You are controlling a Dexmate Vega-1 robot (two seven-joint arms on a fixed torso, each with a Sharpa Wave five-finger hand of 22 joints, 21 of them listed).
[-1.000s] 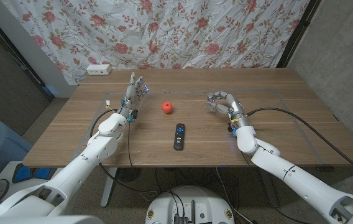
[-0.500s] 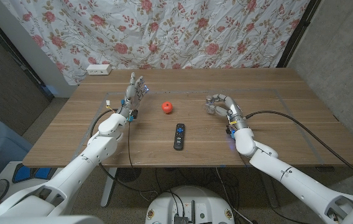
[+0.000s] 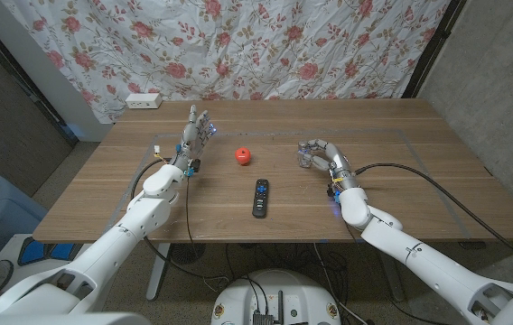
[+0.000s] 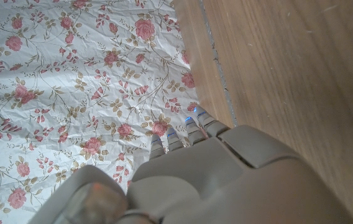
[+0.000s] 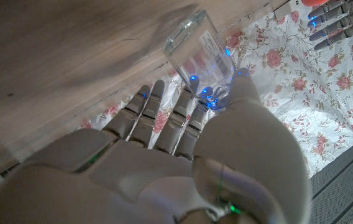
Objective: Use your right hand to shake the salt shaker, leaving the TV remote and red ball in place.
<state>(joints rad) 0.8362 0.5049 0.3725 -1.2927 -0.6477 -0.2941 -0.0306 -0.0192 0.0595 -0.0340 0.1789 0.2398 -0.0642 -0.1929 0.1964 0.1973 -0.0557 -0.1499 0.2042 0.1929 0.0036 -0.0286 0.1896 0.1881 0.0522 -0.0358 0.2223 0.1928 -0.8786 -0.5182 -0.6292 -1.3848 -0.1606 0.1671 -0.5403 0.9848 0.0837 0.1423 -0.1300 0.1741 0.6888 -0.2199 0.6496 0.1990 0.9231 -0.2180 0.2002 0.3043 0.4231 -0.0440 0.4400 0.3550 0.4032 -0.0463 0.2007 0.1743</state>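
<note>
While the right hand [image 3: 321, 153] pinches the salt shaker [image 3: 307, 154] right of the red ball [image 3: 242, 155], the shaking step seems over; next, letting it go. Left hand [image 3: 195, 134] spread, idle.

The ball [image 3: 242, 155] sits mid-table [image 3: 401, 190], with the remote [image 3: 260, 197] just in front of it, nearer the robot. To their right the salt shaker [image 3: 306, 153] is in the right hand [image 3: 321, 154]; on the far left, the left hand [image 3: 194, 137] is over the table, and a power strip [image 3: 144, 101] lies at the back-left corner.
</note>
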